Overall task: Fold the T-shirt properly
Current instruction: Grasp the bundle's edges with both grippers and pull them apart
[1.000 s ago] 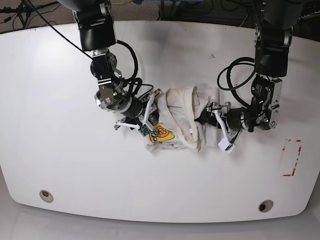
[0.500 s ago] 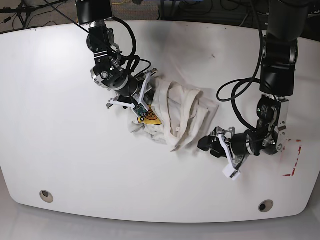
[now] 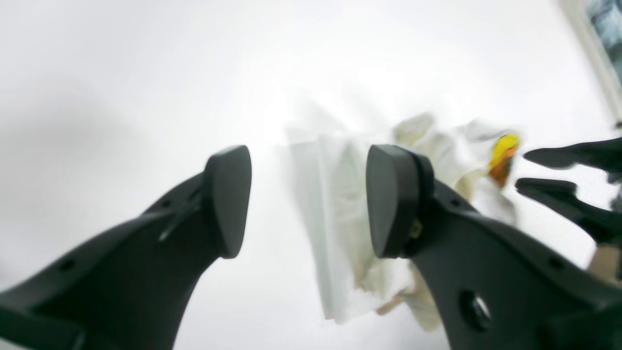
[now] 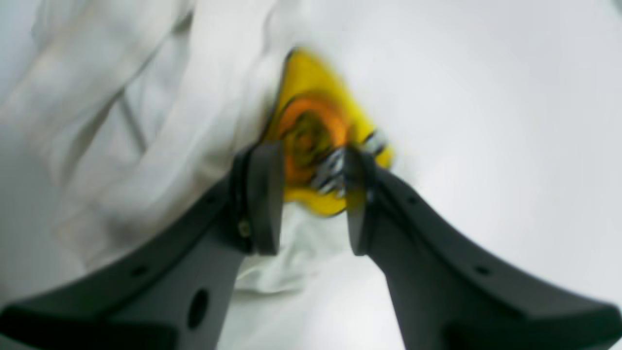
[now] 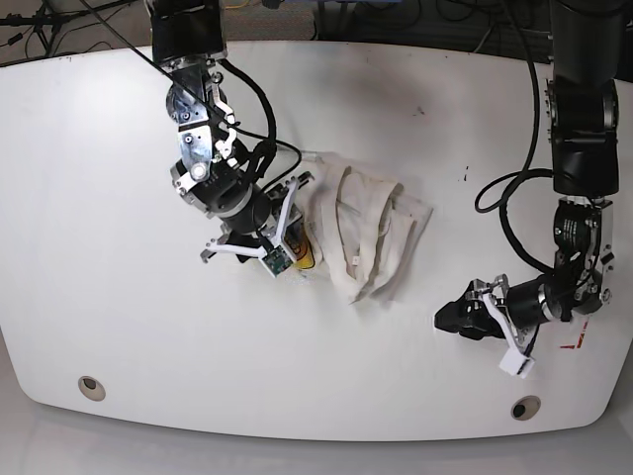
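Note:
The off-white T-shirt (image 5: 366, 233) lies bunched and wrinkled in the middle of the white table (image 5: 99, 247). Its yellow-orange badge (image 5: 307, 254) peeks out at the left edge. My right gripper (image 5: 295, 249) sits at that edge. In the right wrist view the right gripper (image 4: 311, 199) is pinched on the T-shirt (image 4: 146, 121) at the badge (image 4: 316, 131). My left gripper (image 5: 450, 319) hovers off to the front right, apart from the cloth. In the left wrist view the left gripper (image 3: 311, 199) stands open and empty, with the T-shirt (image 3: 340, 218) blurred beyond it.
Red tape marks (image 5: 574, 341) lie by the table's right edge, close to the left arm. Two round holes (image 5: 91, 386) (image 5: 525, 407) sit near the front edge. Black cables (image 5: 495, 208) hang from both arms.
My left gripper has pulled away from the shirt's right edge toward the front right. The right gripper stayed at the badge while it moved up, and the shirt stayed roughly in place.

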You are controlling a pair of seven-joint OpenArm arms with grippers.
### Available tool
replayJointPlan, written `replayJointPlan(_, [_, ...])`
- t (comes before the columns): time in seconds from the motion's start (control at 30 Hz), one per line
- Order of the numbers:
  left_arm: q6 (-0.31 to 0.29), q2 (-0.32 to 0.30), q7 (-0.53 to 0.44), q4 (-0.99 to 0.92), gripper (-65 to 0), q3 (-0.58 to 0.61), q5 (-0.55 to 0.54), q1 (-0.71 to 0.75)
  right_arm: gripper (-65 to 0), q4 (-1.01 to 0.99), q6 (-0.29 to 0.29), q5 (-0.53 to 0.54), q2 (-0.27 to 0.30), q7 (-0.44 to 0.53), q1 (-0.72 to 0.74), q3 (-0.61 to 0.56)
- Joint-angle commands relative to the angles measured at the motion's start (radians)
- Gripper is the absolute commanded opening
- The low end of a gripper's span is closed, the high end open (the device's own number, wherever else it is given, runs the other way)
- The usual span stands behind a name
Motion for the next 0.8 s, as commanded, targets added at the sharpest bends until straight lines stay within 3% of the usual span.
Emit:
replayJointPlan(0.0, [-0.007,-0.014,0.001,0.089,-29.9,-0.005,-0.050,0.023,-45.0,0.008,0.002,0.005,0.003,0.014,0.041,0.002])
replayJointPlan(0.2, [-0.007,-0.015,0.000,0.324,-30.4,-0.002,-0.045,0.177,-45.3,-0.088,0.004,0.012,0.003,0.014,0.119,0.001])
replayJointPlan(0.33, [-0.007,0.011,-0.002,0.413,-37.9,-0.002,-0.045,0.258,-45.3,-0.150,0.004,0.012,0.001,0.017,0.159,0.001])
replayJointPlan(0.47, [-0.007,0.051,-0.002,0.445,-43.6,-0.002,-0.032,0.329,-45.3,-0.207,0.004,0.012,0.003,0.058,0.176,0.001])
replayJointPlan(0.6, [-0.007,0.066,0.001,0.446,-43.6,-0.001,0.013,0.390,-45.3,-0.270,0.004,0.009,0.020,0.116,0.177,0.001])
replayJointPlan(0.77, [-0.007,0.134,0.001,0.443,-43.6,-0.001,0.080,0.450,-45.3,-0.370,0.005,0.012,0.046,0.204,0.179,-0.001])
